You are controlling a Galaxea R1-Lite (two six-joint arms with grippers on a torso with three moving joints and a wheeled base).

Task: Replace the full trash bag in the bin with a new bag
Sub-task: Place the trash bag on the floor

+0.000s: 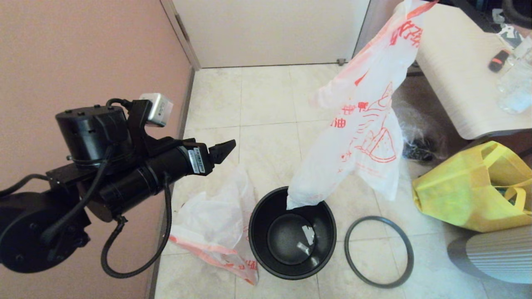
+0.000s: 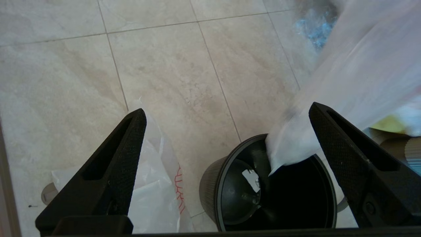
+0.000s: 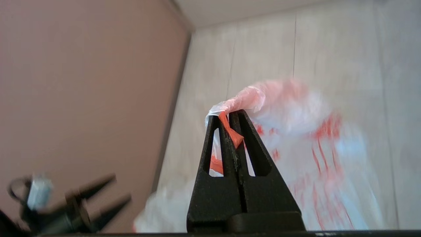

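Right wrist view: right hand (image 3: 233,121) clenched on a twisted orange-and-white handle of the new bag (image 1: 365,124). In the head view the hand itself is out of frame at the top right; only the bag shows, hanging from that corner.

Bag's long axis runs diagonally, from the grip high at the right, down and leftward to its bottom corner. That corner sits just over the far rim of the bin (image 1: 292,234), dipping into the opening. So the bin lies below and to the left of the right hand, at the far end of the bag.

Bin stands upright on the floor, unlined, with a scrap or two of pale paper at the bottom. Its loose hoop (image 1: 379,251) lies flat on the tiles just to the right, apart from the bin. Crumpled used bag (image 1: 216,232) lies on the floor touching the bin's left side.

Left hand (image 1: 222,153) released, jaws wide, hovering above and left of the bin; its wrist view frames the bin mouth between the fingers.

Judgement: the left hand is nearer the bin; next the bag must descend along its own axis into the opening. Risk: the corner snagging on the rim.
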